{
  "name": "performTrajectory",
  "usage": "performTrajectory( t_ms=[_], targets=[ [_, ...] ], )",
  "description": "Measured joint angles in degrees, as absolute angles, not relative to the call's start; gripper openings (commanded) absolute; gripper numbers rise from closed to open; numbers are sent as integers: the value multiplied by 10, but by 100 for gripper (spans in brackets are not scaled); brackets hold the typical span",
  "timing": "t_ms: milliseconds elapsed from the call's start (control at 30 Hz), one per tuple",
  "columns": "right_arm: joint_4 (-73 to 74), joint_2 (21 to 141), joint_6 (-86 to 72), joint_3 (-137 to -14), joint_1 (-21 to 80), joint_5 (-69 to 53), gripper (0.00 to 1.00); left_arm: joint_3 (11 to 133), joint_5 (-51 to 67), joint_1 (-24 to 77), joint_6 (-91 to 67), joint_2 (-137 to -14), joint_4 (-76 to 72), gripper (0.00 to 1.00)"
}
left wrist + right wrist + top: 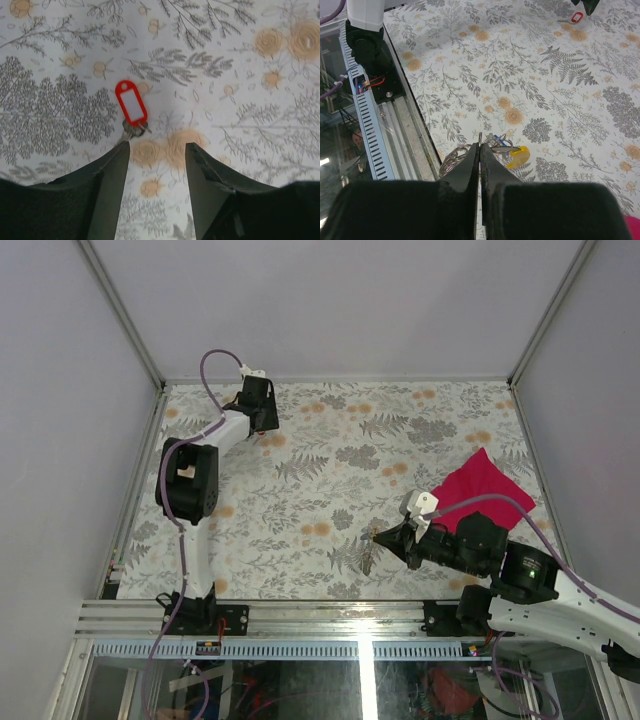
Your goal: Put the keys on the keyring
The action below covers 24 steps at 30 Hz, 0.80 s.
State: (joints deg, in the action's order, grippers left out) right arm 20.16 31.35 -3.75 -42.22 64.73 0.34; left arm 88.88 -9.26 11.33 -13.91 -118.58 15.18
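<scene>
Right pincer (480, 150) is closed, seemingly pinching the keyring (454, 159) beside the yellow key (520, 156) near the worktop (570, 100) front edge. Left pincer (157, 146) gapes wide just short of the red key (131, 102), which needs grasping next.

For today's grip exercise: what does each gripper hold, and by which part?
The right gripper, shut, seems to pinch the keyring by its thin wire loop. The left gripper is open and holds nothing.

White arms (196, 540), blk joints (188, 482), purple cables (204, 375)
</scene>
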Motion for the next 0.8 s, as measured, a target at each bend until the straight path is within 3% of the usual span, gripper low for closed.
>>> performTrajectory(
  t_ms=[233, 500, 800],
  targets=[
    [187, 321, -46, -413, 647, -6, 0, 953, -113, 102, -147, -1266, 145, 46],
    [188, 315, -45, -408, 647, -6, 0, 1001, -121, 101, -154, -1317, 150, 34],
    [188, 300, -45, -395, 647, -6, 0, 1015, -122, 101, -161, -1325, 157, 33]
  ],
)
